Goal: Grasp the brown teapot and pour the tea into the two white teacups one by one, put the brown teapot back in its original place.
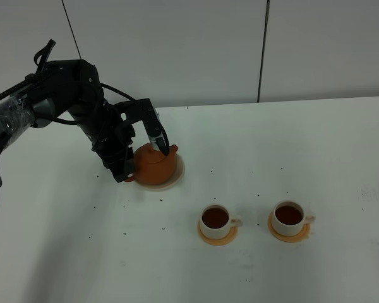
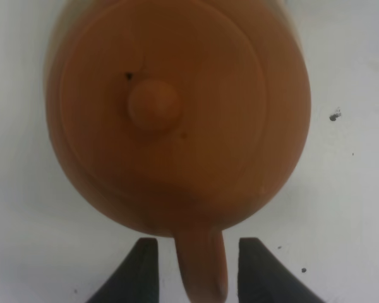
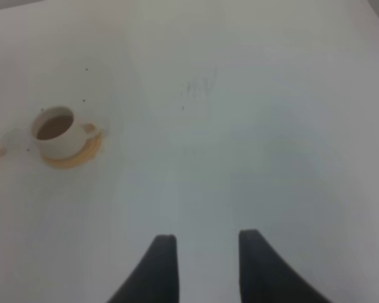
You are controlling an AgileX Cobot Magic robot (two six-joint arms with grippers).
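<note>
**Both cups poured, teapot down on its coaster**

The teapot (image 1: 154, 163) sits upright on the pale round coaster (image 1: 176, 178), over on the left side of the white table (image 1: 316, 145), lid and knob in place. The left gripper (image 2: 198, 268) is right at it, its two dark fingers (image 2: 142, 268) spread to either side of the loop handle with a sliver of daylight each side, so by my reading it is not pinching the handle.

The two white cups sit nearer the front edge, well apart from the pot: one (image 1: 215, 219) toward the middle and the other (image 1: 288, 216) to its right, each on a small orange saucer and each holding dark tea. So the pouring looks finished and the pot is home; what seems left is only for the arm to back off.

The right gripper (image 3: 199, 265) hangs over bare table with its fingers parted and nothing between them.

The tabletop is white and matte, peppered with small dark specks, and there is a faint smudge toward the right. Behind it stand plain pale wall panels with dark seams.
</note>
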